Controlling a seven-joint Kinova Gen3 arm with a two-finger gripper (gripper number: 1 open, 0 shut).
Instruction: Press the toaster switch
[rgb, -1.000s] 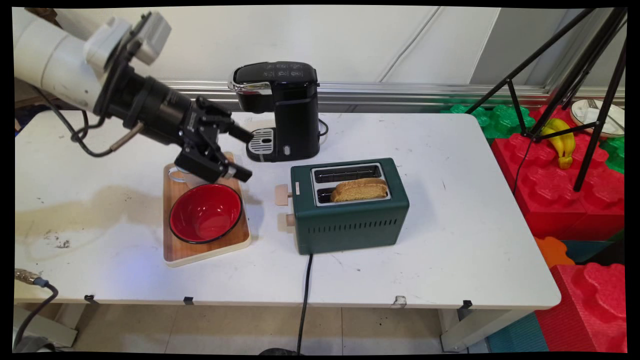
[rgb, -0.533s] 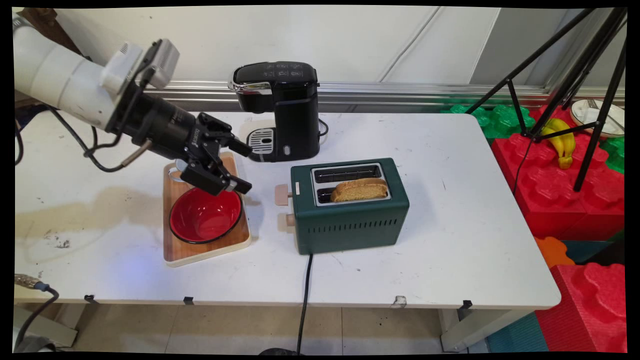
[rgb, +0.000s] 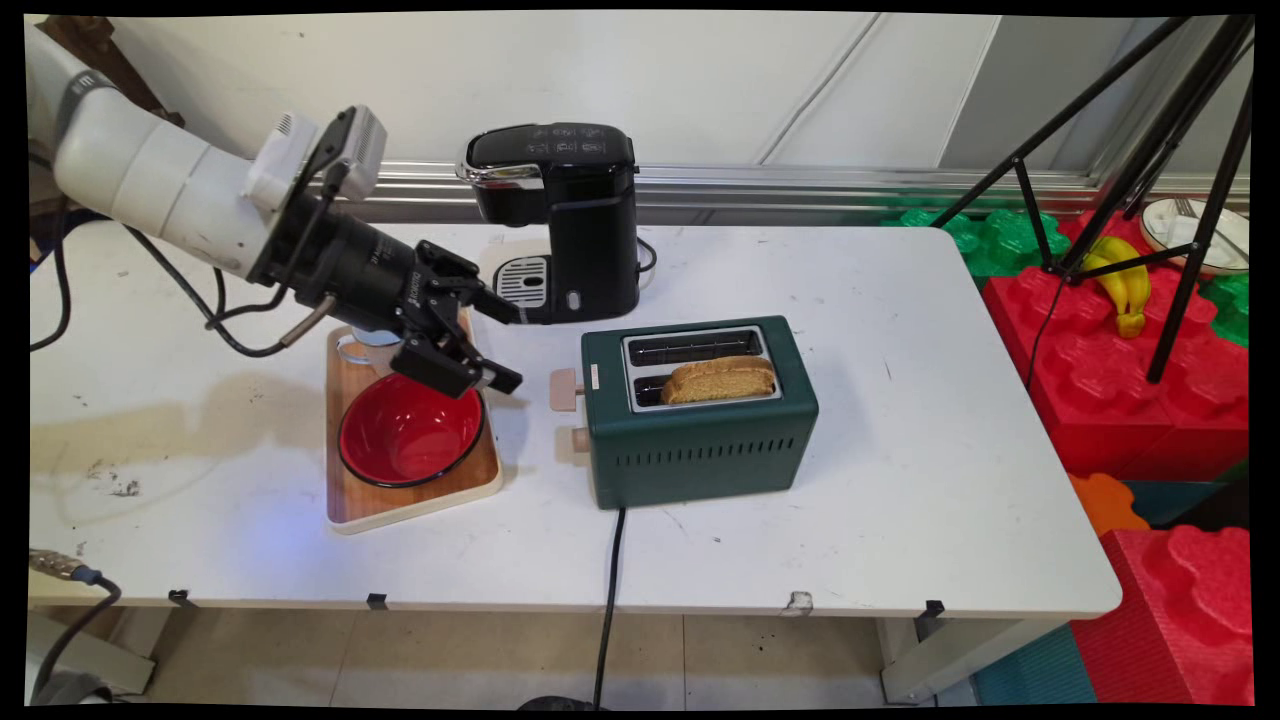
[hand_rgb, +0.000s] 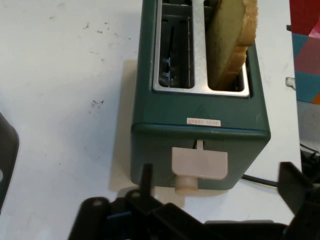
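Note:
My gripper (rgb: 508, 346) is open and empty, hovering above the far right rim of a red bowl (rgb: 408, 432) and pointing at a green toaster (rgb: 700, 440). In the hand view the gripper (hand_rgb: 220, 186) faces the toaster's (hand_rgb: 200, 115) end, a short way off, where a pale lever (hand_rgb: 200, 162) and a round knob (hand_rgb: 186, 185) stick out. A slice of bread (rgb: 720, 379) stands in the toaster's near slot; the far slot is empty. In the hand view the bread (hand_rgb: 231, 40) is in the right slot.
The bowl rests on a wooden board (rgb: 420, 500), with a pale mug (rgb: 356, 350) partly hidden behind the arm. A black coffee machine (rgb: 565, 220) stands at the back. The toaster's black cord (rgb: 608, 600) runs off the front edge. Tripod legs (rgb: 1100, 180) and toy blocks (rgb: 1130, 380) lie to the right.
The gripper has moved down, with hardly any shift sideways. It has stayed open. Nothing else has shifted.

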